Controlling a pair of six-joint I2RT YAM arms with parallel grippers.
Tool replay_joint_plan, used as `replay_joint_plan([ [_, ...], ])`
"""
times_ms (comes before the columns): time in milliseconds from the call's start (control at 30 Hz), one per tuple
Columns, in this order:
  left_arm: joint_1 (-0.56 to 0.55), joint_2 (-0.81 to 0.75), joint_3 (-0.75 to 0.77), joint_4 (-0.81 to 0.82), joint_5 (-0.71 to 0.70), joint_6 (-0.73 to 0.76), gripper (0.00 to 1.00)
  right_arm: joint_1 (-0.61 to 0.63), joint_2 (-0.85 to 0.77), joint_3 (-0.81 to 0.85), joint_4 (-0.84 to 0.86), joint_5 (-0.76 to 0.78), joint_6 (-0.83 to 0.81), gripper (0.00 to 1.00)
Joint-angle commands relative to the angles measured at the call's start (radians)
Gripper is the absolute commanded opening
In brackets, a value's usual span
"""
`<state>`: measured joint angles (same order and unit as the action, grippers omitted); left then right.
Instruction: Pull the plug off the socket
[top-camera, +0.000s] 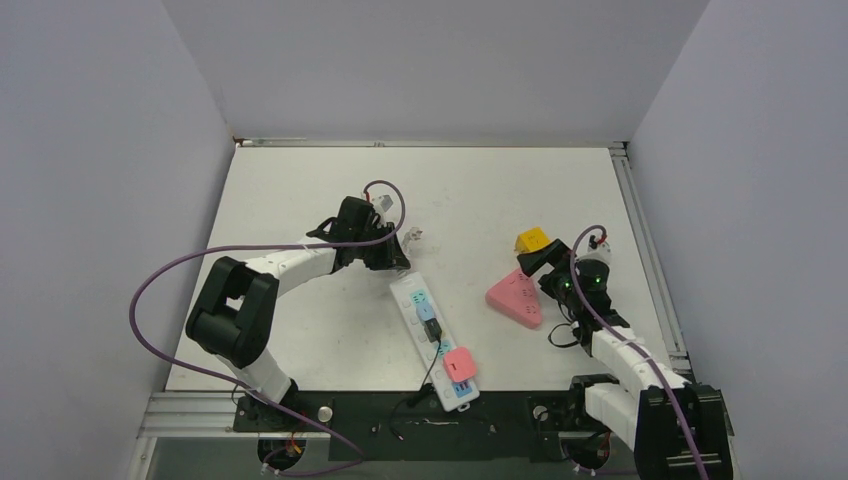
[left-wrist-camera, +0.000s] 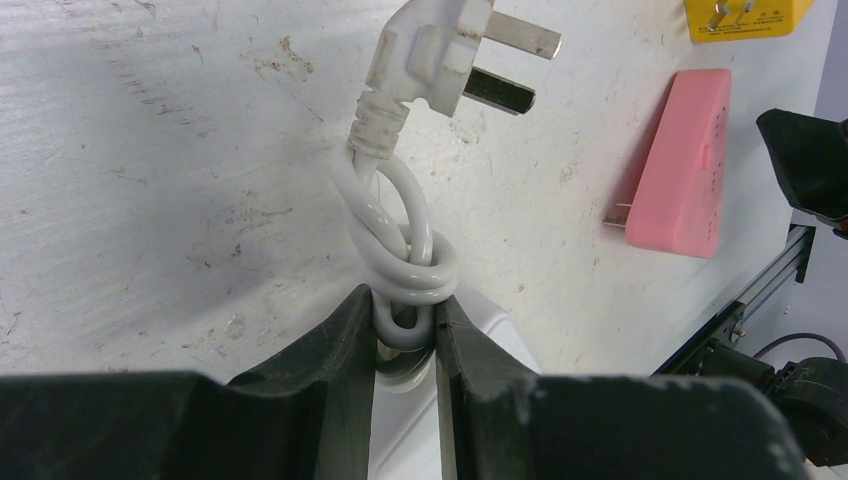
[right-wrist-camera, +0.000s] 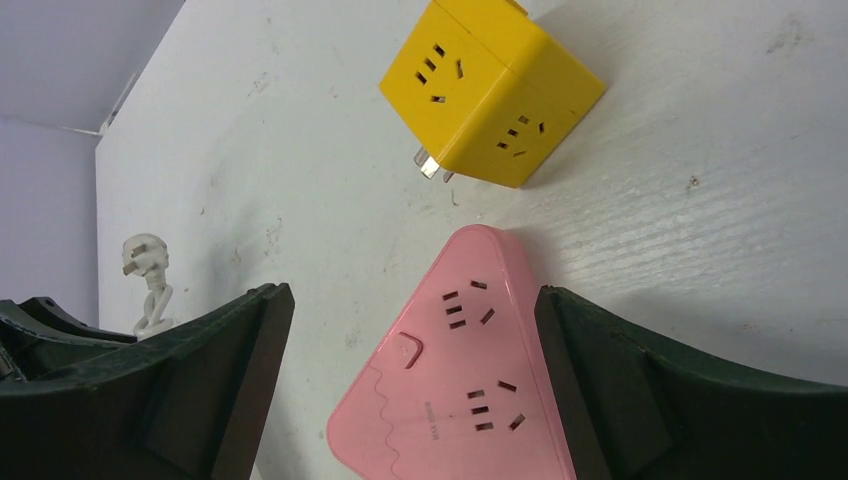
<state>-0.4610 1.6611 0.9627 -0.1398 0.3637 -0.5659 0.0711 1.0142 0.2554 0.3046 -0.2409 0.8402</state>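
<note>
The socket, a long white power strip (top-camera: 425, 315) with blue outlet faces, lies slanted at the table's middle front. A black plug (top-camera: 433, 331) with a black cable and a pink adapter (top-camera: 460, 363) sit plugged in it. My left gripper (top-camera: 397, 260) is at the strip's far end, shut on the knotted white cord (left-wrist-camera: 405, 265), the strip's corner (left-wrist-camera: 490, 320) just under it. The cord's white plug (left-wrist-camera: 440, 50) is held free above the table. My right gripper (top-camera: 537, 265) is open, its fingers either side of a loose pink triangular adapter (right-wrist-camera: 470, 370).
A yellow cube adapter (top-camera: 532, 240) lies just beyond the pink triangle; it also shows in the right wrist view (right-wrist-camera: 490, 90). The black cable (top-camera: 420, 385) runs from the strip over the front edge. Grey walls close in the left, back and right.
</note>
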Motion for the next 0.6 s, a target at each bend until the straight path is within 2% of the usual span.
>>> replay_joint_plan([
  [0, 0.005, -0.061, 0.054, 0.033, 0.022, 0.013, 0.00, -0.010, -0.069, 0.045, -0.057, 0.052, -0.065, 0.95],
  [200, 0.005, -0.061, 0.056, 0.033, 0.022, 0.017, 0.00, -0.004, -0.126, 0.119, -0.119, -0.053, -0.185, 0.94],
  [367, 0.005, -0.054, 0.057, 0.033, 0.026, 0.015, 0.00, 0.074, -0.115, 0.220, -0.161, -0.263, -0.259, 0.93],
  [467, 0.008, -0.055, 0.058, 0.031, 0.026, 0.013, 0.00, 0.232, -0.112, 0.299, -0.256, -0.194, -0.306, 0.93],
  [567, 0.010, -0.055, 0.057, 0.032, 0.026, 0.012, 0.00, 0.418, -0.086, 0.368, -0.379, -0.042, -0.352, 0.95],
])
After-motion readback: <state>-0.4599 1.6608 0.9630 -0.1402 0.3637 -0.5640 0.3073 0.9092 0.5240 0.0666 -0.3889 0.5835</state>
